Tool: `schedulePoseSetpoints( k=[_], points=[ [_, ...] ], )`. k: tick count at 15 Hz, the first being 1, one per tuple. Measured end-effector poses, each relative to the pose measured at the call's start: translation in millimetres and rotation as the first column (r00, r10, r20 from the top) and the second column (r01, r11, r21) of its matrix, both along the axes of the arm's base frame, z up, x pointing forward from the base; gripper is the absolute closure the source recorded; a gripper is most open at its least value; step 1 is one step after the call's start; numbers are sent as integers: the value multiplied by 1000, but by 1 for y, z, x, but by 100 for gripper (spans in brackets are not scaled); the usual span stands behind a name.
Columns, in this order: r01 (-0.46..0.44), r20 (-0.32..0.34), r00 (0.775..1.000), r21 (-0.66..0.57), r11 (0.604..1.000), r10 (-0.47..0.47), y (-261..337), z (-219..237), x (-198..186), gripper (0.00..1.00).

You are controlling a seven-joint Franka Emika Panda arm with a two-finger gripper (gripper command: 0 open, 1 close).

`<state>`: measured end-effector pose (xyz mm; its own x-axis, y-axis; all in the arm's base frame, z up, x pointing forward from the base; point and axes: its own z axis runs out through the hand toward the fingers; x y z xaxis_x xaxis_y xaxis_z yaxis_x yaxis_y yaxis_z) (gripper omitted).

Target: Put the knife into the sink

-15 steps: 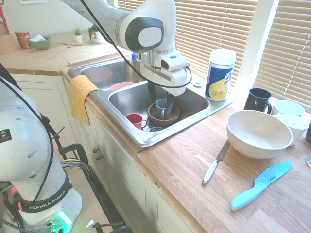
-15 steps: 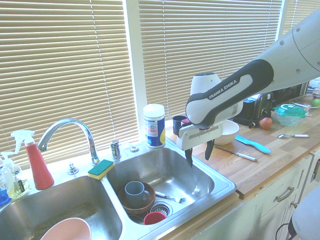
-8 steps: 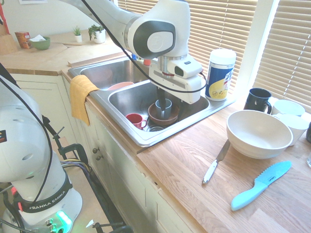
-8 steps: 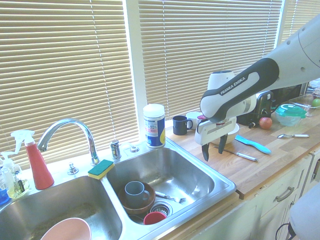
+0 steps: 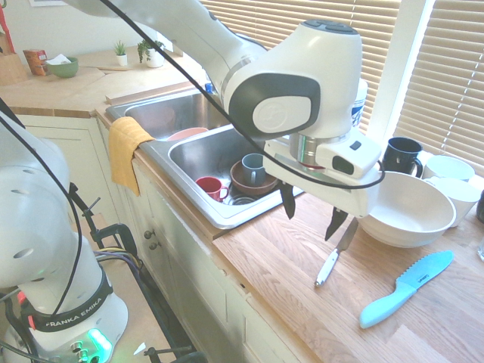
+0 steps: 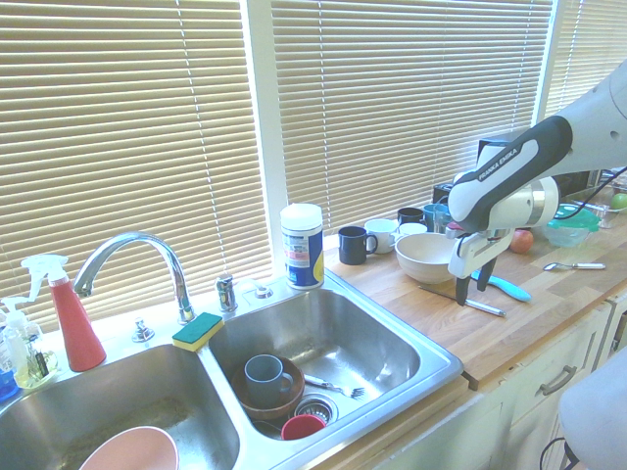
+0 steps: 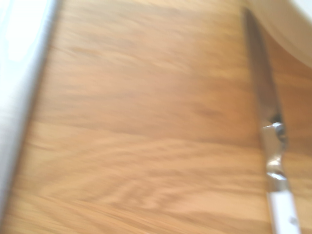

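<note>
Arm swung from sink (image 5: 227,215) toward knife (image 5: 333,257), bowl (image 5: 408,212) seemingly adjacent.

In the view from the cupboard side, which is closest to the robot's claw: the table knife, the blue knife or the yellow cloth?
From the gripper, jaws open:
1. Table knife, on the counter just beneath it.
2. Blue knife, further along the counter.
3. Yellow cloth, draped over the sink's front edge.

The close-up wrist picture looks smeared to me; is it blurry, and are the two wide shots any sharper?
Wrist view: soft and streaked, though the knife still reads against the wooden counter. First exterior view: sharp, with washed-out blinds. Second exterior view: crisp but backlit, with glare on the sink rim.
</note>
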<state>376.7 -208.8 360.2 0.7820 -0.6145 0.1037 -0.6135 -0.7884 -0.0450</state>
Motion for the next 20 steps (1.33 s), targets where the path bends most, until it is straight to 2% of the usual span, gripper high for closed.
schedulePoseSetpoints(
  k=[3,4,9,20],
  points=[
    [19,-11,1000,1,1000,-19,-12,-16,-2,0],
    [23,-17,1000,2,1000,-23,-15,-23,-2,100],
    [41,-33,999,1,999,-41,-29,-47,-4,100],
    [36,-19,999,4,999,-36,-36,-45,10,100]
  ],
)
